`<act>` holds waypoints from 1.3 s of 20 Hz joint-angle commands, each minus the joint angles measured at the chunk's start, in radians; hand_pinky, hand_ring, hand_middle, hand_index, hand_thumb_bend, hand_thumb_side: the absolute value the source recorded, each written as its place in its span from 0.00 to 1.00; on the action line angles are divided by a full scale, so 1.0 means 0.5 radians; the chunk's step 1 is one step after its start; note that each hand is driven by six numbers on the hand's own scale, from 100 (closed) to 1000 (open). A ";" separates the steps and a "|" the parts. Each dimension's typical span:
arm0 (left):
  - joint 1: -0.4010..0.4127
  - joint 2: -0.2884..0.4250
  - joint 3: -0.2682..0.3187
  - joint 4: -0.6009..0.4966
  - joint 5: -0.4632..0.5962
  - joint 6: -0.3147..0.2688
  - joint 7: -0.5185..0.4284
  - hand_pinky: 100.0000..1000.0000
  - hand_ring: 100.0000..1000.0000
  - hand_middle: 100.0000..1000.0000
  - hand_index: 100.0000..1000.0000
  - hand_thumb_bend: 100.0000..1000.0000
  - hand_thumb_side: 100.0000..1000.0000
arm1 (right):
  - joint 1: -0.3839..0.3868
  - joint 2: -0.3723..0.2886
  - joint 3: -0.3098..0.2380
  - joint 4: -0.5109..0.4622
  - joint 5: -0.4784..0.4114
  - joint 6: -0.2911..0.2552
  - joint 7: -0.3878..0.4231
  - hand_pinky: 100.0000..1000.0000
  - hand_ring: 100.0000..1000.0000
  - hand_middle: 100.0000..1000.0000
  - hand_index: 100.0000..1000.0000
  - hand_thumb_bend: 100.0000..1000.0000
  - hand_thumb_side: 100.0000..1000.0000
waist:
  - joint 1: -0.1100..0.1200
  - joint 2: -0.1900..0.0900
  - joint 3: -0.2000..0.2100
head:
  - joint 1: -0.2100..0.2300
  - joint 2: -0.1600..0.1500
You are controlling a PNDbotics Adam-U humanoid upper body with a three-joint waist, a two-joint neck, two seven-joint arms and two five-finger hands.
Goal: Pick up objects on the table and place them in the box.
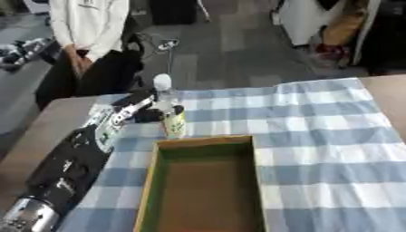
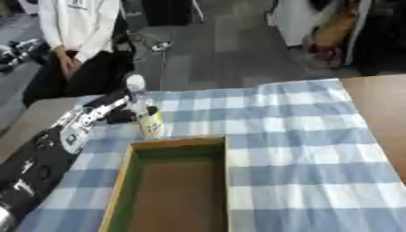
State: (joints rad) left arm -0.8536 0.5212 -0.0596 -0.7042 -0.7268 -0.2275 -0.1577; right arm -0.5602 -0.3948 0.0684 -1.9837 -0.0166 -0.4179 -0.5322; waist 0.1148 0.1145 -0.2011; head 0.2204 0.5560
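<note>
Just past the box's (image 1: 205,141) 11 o'clock corner, bottle (image 1: 170,112) stands upright on the bench, left hand (image 1: 147,111) open beside it from 9 o'clock. Right hand unseen.

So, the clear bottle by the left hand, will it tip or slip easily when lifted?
The bottle is tall and narrow with a white cap, so it probably tips easily if set down carelessly. Its clear body looks smooth, perhaps slippery. The left hand is open at its middle; a grip there should limit swinging.
</note>
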 commanded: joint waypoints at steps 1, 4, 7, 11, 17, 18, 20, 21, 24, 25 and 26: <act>-0.054 0.025 0.039 0.009 -0.018 0.021 0.086 0.93 0.85 0.97 0.99 1.00 0.88 | -0.040 -0.002 -0.006 -0.033 -0.008 0.001 0.009 0.34 0.44 0.51 0.60 0.00 0.83 | -0.012 -0.022 -0.003 | 0.023 -0.030; -0.053 0.015 0.052 0.037 -0.012 0.074 0.191 0.88 0.76 0.90 0.91 0.86 0.68 | -0.044 0.001 -0.006 -0.033 -0.010 0.000 0.009 0.34 0.44 0.51 0.60 0.00 0.83 | -0.011 -0.022 -0.006 | 0.023 -0.031; -0.053 0.010 0.064 0.050 0.029 0.156 0.321 0.80 0.64 0.80 0.83 0.77 0.61 | -0.044 0.001 -0.005 -0.033 -0.011 0.000 0.011 0.34 0.44 0.51 0.60 0.00 0.83 | -0.011 -0.022 -0.006 | 0.018 -0.033; -0.046 0.003 0.080 0.038 0.149 0.238 0.573 0.45 0.30 0.49 0.62 0.29 0.69 | -0.042 -0.001 -0.005 -0.033 -0.011 0.001 0.012 0.34 0.44 0.51 0.60 0.00 0.83 | -0.013 -0.021 -0.003 | 0.014 -0.034; -0.026 -0.006 0.055 0.033 0.362 0.236 0.928 0.00 0.00 0.14 0.34 0.00 0.81 | -0.040 -0.003 -0.005 -0.033 -0.012 0.001 0.012 0.34 0.44 0.51 0.60 0.00 0.83 | -0.014 -0.021 -0.001 | 0.013 -0.039; -0.024 -0.006 0.048 0.032 0.375 0.220 0.955 0.00 0.00 0.10 0.32 0.00 0.78 | -0.040 -0.003 -0.005 -0.033 -0.012 0.001 0.012 0.34 0.44 0.51 0.60 0.00 0.83 | -0.015 -0.021 -0.001 | 0.012 -0.039; -0.020 -0.003 0.042 0.012 0.387 0.168 1.020 0.00 0.00 0.01 0.28 0.00 0.75 | -0.039 -0.004 -0.005 -0.033 -0.012 0.001 0.012 0.34 0.44 0.51 0.60 0.00 0.83 | -0.015 -0.022 0.000 | 0.010 -0.040; -0.018 -0.001 0.040 -0.002 0.390 0.141 1.052 0.00 0.00 0.00 0.26 0.00 0.73 | -0.039 -0.005 -0.006 -0.033 -0.012 0.001 0.011 0.34 0.44 0.51 0.60 0.00 0.83 | -0.014 -0.022 0.001 | 0.008 -0.040; -0.014 0.010 0.040 -0.043 0.404 0.072 1.126 0.00 0.00 0.00 0.24 0.00 0.71 | -0.037 -0.008 -0.006 -0.033 -0.011 0.001 0.011 0.34 0.44 0.51 0.60 0.00 0.83 | -0.013 -0.025 0.005 | 0.006 -0.039; -0.013 0.015 0.040 -0.064 0.411 0.049 1.149 0.00 0.00 0.00 0.24 0.00 0.71 | -0.036 -0.009 -0.006 -0.033 -0.011 0.001 0.011 0.34 0.44 0.51 0.60 0.00 0.83 | -0.012 -0.026 0.006 | 0.004 -0.038; -0.009 0.020 0.039 -0.084 0.421 0.032 1.166 0.00 0.00 0.00 0.24 0.00 0.70 | -0.035 -0.010 -0.007 -0.033 -0.011 0.001 0.011 0.34 0.44 0.51 0.60 0.00 0.83 | -0.012 -0.027 0.008 | 0.002 -0.038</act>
State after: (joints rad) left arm -0.8455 0.4960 -0.0422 -0.7196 -0.5232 -0.1998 0.4095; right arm -0.5638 -0.3871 0.0686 -1.9837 -0.0206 -0.4179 -0.5317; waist 0.1148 0.1151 -0.1999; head 0.2222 0.5477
